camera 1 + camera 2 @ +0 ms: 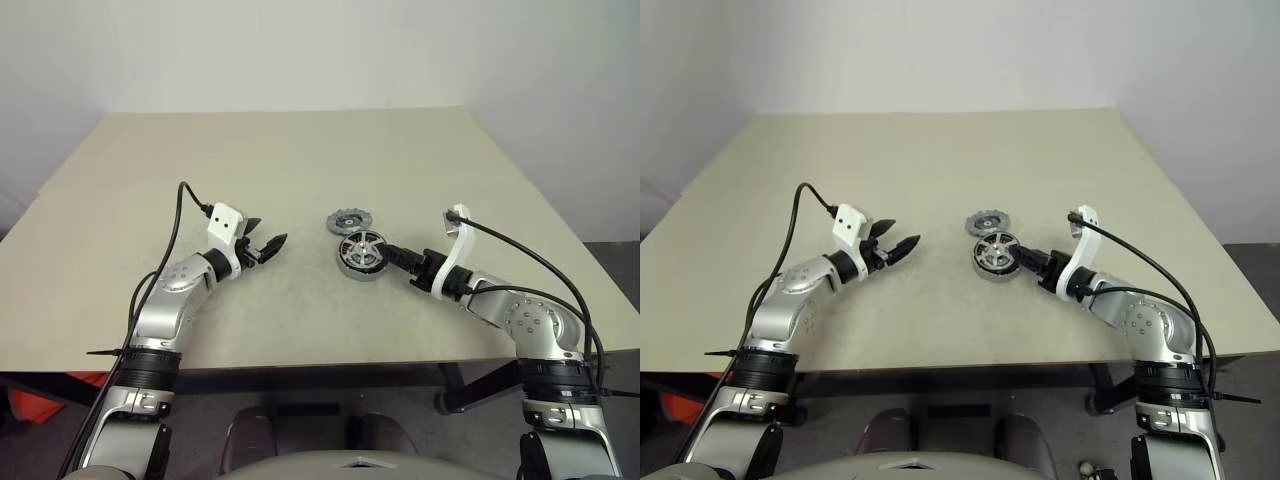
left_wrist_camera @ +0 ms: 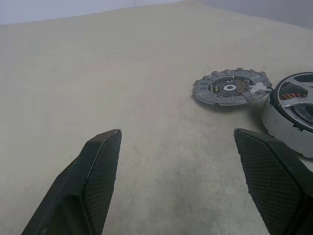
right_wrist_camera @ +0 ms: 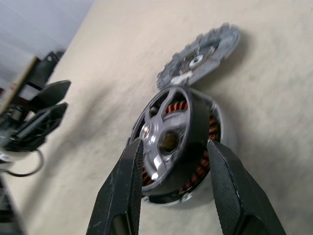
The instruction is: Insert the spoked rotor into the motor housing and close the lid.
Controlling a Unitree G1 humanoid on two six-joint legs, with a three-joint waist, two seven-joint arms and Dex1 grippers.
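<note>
The spoked rotor [image 3: 166,139], shiny silver with a dark outer band, sits tilted in the motor housing [image 1: 360,270], and copper windings show around it. My right gripper [image 3: 173,144] is partly open around the rotor, one finger at each side of its band. It reaches in from the right [image 1: 388,254]. The lid [image 1: 348,221] lies flat on the table just behind the housing, notched rim and dark centre facing up. My left gripper [image 1: 270,232] hovers open over bare table to the left of the parts, holding nothing. In its wrist view the lid [image 2: 230,87] lies ahead.
The beige table [image 1: 300,150] stretches wide behind and to both sides of the parts. Its front edge runs just below my arms. Black cables loop from both wrists.
</note>
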